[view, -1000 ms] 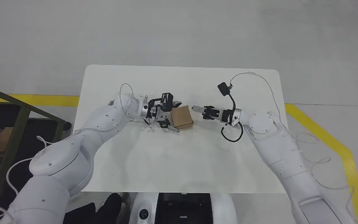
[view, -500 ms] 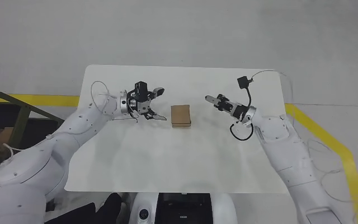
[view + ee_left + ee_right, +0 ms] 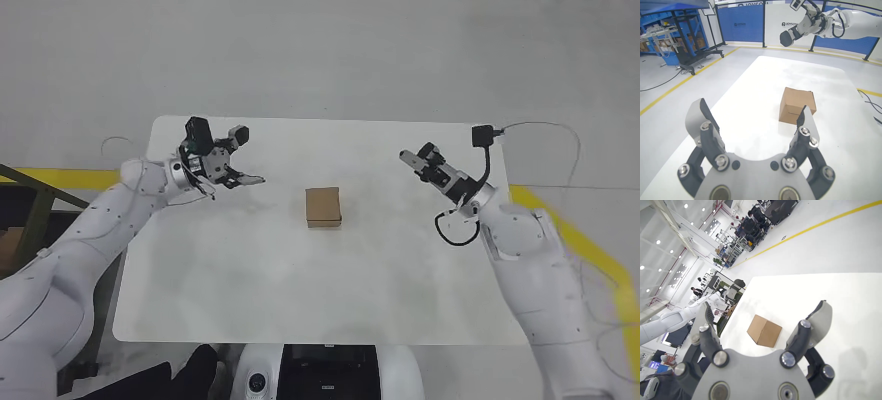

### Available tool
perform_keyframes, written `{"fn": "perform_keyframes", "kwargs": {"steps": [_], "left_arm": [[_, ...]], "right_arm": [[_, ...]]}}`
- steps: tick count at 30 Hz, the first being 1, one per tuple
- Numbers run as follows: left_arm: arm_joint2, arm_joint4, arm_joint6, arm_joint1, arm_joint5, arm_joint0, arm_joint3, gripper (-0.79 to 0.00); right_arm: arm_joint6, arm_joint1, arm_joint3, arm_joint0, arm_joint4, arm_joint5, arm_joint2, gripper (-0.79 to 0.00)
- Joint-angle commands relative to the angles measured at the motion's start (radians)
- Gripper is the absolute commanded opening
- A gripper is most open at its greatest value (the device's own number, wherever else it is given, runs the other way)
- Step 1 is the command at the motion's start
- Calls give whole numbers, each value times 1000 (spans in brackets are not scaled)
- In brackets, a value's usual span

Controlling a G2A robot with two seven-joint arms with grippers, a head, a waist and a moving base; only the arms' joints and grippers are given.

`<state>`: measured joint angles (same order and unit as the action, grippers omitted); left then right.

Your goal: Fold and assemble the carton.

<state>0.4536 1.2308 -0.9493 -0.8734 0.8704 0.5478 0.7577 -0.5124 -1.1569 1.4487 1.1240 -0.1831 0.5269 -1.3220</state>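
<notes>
Carton (image 3: 796, 102): one corner of its facing side is covered by a finger (image 3: 807, 122) of the left gripper (image 3: 753, 106), and its underside is hidden. From above, its seams are too small to tell. The right arm (image 3: 859, 26) is cut by the frame's edge.

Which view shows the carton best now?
Right wrist view: the carton sits whole and unobstructed, top and one side visible. In the left wrist view the left gripper overlaps one corner; the top view gives it small, from above.
</notes>
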Motion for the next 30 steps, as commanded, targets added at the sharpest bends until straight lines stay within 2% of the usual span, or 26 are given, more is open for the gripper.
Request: {"fn": "perform_keyframes", "kwargs": {"steps": [1, 12, 20, 30], "left_arm": [[21, -18, 13, 6, 9, 2, 2, 0], [145, -99, 135, 47, 25, 23, 47, 0], [229, -112, 201, 78, -17, 67, 127, 0], [229, -112, 201, 78, -17, 67, 127, -1]], "right_arm": [[9, 2, 16, 6, -9, -5, -12, 0], [38, 17, 116, 27, -55, -77, -97, 0], [35, 21, 139, 40, -37, -58, -115, 0], [35, 21, 139, 40, -37, -58, -115, 0]]}}
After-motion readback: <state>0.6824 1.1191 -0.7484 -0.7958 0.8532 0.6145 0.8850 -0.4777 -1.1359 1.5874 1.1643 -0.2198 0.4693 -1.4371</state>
